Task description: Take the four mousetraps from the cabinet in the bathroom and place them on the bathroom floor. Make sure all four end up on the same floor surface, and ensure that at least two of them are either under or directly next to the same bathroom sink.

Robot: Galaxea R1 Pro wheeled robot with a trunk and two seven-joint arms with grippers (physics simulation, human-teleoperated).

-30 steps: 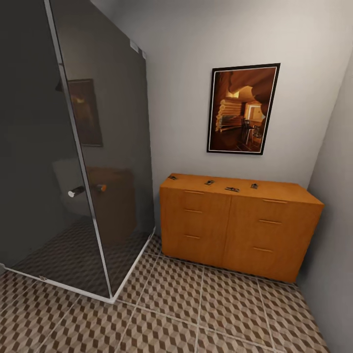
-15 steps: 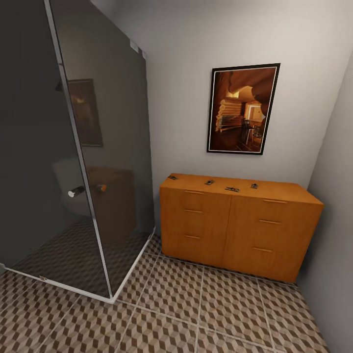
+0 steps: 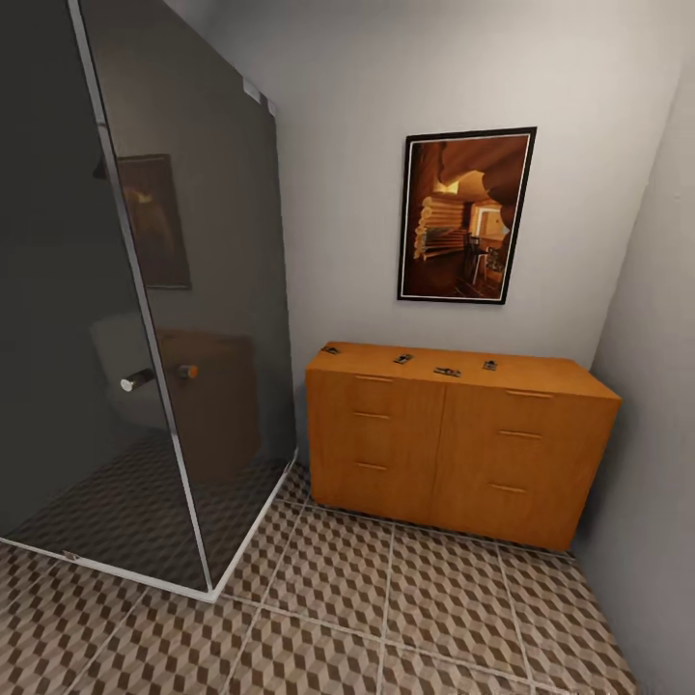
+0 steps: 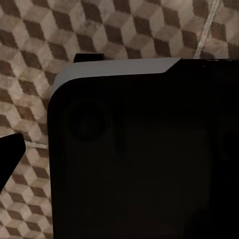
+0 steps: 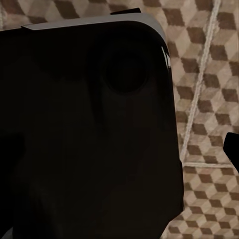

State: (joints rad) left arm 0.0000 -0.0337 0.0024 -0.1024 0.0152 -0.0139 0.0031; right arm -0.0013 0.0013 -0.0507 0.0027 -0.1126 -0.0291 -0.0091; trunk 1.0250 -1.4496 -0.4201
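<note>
Head camera: high, angled forward and down at the cabinet (image 3: pixel 454 449) across the bathroom floor (image 3: pixel 386 618). Both wrist cameras: aimed down, close over a dark robot body (image 4: pixel 144 154), sharing that floor.

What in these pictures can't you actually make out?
- The four mousetraps on the cabinet: too small in the head view to show detail.
- Inside the shower: the dark glass panel dims it in the head view; a pale shape behind stays unclear.
- The bathroom floor: in both wrist views a dark robot body blocks most of it.
</note>
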